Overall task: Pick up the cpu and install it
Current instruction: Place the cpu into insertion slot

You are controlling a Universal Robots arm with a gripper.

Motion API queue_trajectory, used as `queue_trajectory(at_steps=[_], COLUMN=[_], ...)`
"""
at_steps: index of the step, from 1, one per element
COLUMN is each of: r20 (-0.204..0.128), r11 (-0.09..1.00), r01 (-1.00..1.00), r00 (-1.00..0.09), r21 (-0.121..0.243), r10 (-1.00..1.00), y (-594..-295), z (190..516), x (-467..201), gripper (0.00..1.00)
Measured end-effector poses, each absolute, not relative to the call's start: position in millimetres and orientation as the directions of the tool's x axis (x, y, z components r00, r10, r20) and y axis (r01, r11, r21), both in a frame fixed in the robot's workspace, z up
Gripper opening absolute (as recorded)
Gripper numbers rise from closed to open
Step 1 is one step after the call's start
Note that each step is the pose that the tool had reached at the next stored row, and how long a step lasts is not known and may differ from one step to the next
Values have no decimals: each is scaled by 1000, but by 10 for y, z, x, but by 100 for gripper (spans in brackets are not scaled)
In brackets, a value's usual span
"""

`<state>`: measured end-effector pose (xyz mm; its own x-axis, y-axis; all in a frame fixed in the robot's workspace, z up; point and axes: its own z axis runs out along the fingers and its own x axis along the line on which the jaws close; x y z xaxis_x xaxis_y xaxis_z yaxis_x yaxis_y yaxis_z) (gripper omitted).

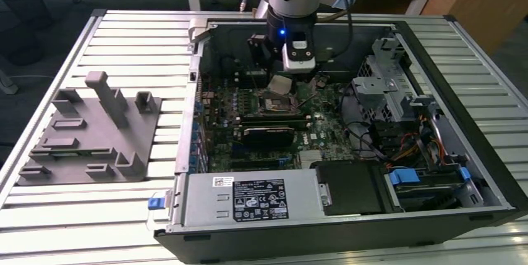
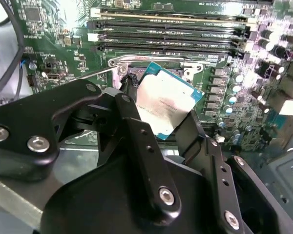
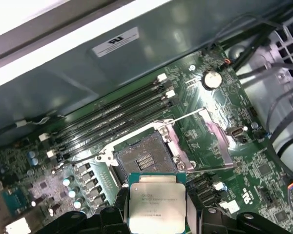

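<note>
The cpu (image 2: 163, 103) (image 3: 156, 203) (image 1: 281, 84) is a thin square chip with a silver top and a teal rim. My gripper (image 2: 158, 114) (image 3: 156, 214) (image 1: 282, 86) is shut on it, one black finger on each of two opposite edges. It hangs tilted a little above the motherboard (image 1: 318, 120), inside the open computer case (image 1: 462, 154). Just beyond the chip lies the open socket (image 3: 144, 158) (image 2: 136, 66) (image 1: 276, 100), its metal frame swung back and its contact field bare. The cpu is apart from the socket.
Several memory slots (image 3: 122, 117) (image 2: 176, 34) run beside the socket. A grey plastic block with upright posts (image 1: 91, 129) sits on the slatted table at the exterior view's left. Drive cages and cables (image 1: 404, 110) fill the case's right side; a power supply (image 1: 256, 200) lies at its front.
</note>
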<state>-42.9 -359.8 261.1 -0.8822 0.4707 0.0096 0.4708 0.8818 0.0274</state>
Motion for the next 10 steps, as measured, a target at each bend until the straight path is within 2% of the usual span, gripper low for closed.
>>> queue_trajectory(at_steps=[10], r20=[10], r11=[831], r01=[556], r00=[-831], r21=[27], r10=[556], y=[-3598], z=[2611], x=[-429], gripper=[55])
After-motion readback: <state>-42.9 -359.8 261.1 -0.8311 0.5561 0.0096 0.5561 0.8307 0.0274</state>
